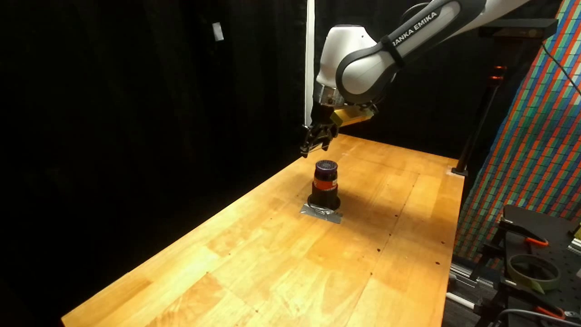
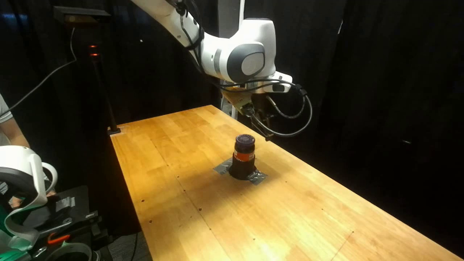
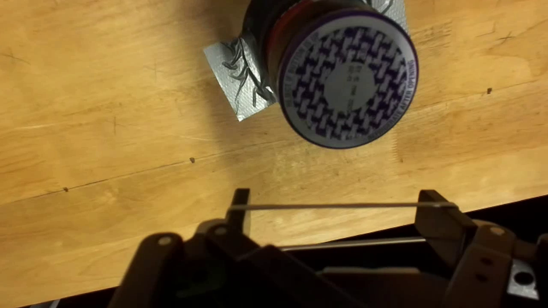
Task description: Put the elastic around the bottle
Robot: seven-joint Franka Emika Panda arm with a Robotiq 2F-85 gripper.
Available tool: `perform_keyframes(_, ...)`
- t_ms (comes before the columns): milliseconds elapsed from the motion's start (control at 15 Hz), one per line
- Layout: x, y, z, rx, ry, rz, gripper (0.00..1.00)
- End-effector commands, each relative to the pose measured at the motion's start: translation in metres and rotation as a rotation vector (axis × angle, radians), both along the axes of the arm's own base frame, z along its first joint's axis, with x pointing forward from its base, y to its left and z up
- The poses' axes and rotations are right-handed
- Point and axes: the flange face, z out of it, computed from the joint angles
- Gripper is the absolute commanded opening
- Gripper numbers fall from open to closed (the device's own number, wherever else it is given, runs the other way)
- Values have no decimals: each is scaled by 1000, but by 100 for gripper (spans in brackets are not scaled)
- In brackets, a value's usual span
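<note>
The bottle (image 1: 326, 184) stands upright on the table, with a purplish-black top, an orange-red band and a dark flared lower part. It also shows in an exterior view (image 2: 244, 156), and its patterned round lid fills the upper middle of the wrist view (image 3: 349, 81). My gripper (image 3: 334, 199) is open, with a thin pale elastic (image 3: 325, 206) stretched around its two fingers. The gripper (image 1: 315, 150) is in the air, higher than the bottle's lid and off to one side, apart from it. The elastic is not touching the bottle.
Silver tape (image 1: 321, 213) lies at the bottle's base, also visible in the wrist view (image 3: 242, 79). The wooden table (image 1: 272, 272) has its edge near the gripper. A black post (image 1: 459, 171) stands at a corner. A dark cart holds a tape roll (image 1: 533, 272). A cable (image 2: 310, 112) loops beside the gripper.
</note>
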Motion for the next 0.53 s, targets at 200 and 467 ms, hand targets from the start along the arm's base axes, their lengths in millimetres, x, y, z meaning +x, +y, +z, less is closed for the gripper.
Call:
perform_keyframes(200,21,-6,-28,6,34,-36,100)
perform_keyframes(467,18,-8,-37,16,76,-51,100)
